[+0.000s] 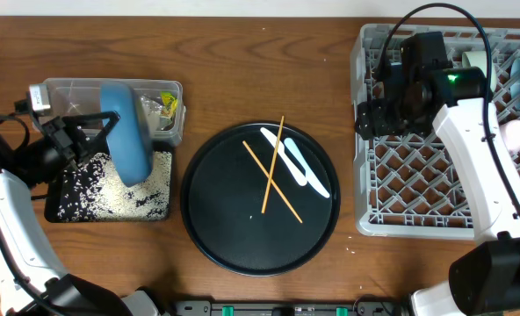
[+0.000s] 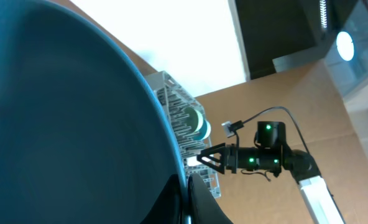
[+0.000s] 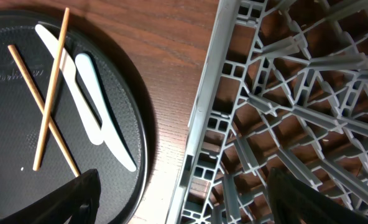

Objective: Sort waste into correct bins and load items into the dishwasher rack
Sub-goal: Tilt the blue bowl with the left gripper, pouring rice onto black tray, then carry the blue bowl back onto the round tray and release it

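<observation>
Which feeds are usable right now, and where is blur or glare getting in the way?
Overhead: evenly lit, sharp; the chopsticks read clearly on the round black tray. Left wrist: the blue bowl fills the left part of the frame, close and soft, with blown-out white behind it. Right wrist: sharp on the rack; its own fingers are dark blurs.

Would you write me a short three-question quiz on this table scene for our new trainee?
1. True or false: the chopsticks lie crossed on the round black tray.
2. What does the left gripper hold? A) a fork B) the blue bowl C) a bottle
3. Fill in: the open right gripper hovers over the edge of the grey ____.
Key: 1 true; 2 B; 3 rack.
</observation>
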Robot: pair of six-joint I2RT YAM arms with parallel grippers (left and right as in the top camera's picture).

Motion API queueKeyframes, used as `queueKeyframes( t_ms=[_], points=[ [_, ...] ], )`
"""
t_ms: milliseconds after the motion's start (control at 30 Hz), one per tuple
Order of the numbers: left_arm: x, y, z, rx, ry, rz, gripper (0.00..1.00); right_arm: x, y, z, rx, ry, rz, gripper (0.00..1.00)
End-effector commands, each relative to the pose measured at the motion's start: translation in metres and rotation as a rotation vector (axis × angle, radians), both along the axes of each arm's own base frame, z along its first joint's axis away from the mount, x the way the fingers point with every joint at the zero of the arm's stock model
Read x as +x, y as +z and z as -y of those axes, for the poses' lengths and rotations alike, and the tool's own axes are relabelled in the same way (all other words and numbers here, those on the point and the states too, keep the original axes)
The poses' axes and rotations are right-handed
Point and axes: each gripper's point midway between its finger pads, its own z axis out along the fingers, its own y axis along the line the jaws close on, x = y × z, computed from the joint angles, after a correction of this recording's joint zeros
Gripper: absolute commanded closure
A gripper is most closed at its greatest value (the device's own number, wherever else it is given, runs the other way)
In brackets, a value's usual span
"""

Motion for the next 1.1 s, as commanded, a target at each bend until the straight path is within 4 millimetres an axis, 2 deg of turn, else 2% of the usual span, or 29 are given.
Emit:
queueKeyframes(
  t_ms=[0,67,233,367,433,500,533,600,833,1067],
  points=[
    [-0.001,0.000,-0.003,-0.002,0.007,0.009,0.94,0.001,-0.001,0.005,-0.004,-0.023,-0.005,0.18],
    [-0.004,0.012,0.001,-0.052,-0.016,0.068,0.94,0.001,-0.001,0.005,-0.004,-0.023,-0.005,0.18],
    [-0.004,0.007,0.001,0.000,-0.013,0.079,0.94,0.001,-0.001,0.005,-0.004,-0.023,-0.004,0.18],
    [-0.004,0.013,0.002,-0.016,-0.020,0.104,0.94,0.001,-0.001,0.005,-0.004,-0.023,-0.006,0.18],
    [-0.001,0.002,-0.003,0.043,-0.001,0.071,0.94,0.001,-0.001,0.005,-0.004,-0.023,-0.006,0.18],
    [0.000,-0.016,-0.009,0.054,0.043,-0.071,0.94,0.001,-0.001,0.005,-0.004,-0.023,-0.004,0.18],
    [-0.002,-0.011,-0.006,0.031,0.027,-0.046,0.94,0.001,-0.001,0.005,-0.004,-0.023,-0.004,0.18],
    [-0.007,0.013,0.005,-0.015,-0.026,0.113,0.94,0.001,-0.001,0.005,-0.004,-0.023,-0.004,0.18],
    [-0.009,0.008,0.014,0.024,-0.048,0.090,0.94,0.000,-0.001,0.005,-0.004,-0.023,-0.009,0.18],
    [-0.017,0.008,0.058,0.220,-0.156,0.073,0.94,-0.001,-0.002,0.005,-0.004,-0.023,-0.011,0.18]
  ],
)
